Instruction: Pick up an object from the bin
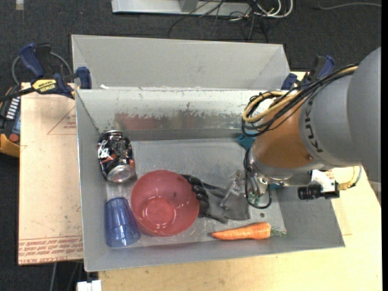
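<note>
My gripper is low in the bin's right half, under the orange-covered wrist. It sits at the right end of a black, irregular object that lies between it and a red bowl. Whether it touches the black object I cannot tell. An orange carrot lies just in front of the gripper near the bin's front wall, pointing left.
A crushed drinks can lies at the left, and a blue plastic cup is on its side in the front left corner. A small teal thing peeks out behind the arm by the back wall.
</note>
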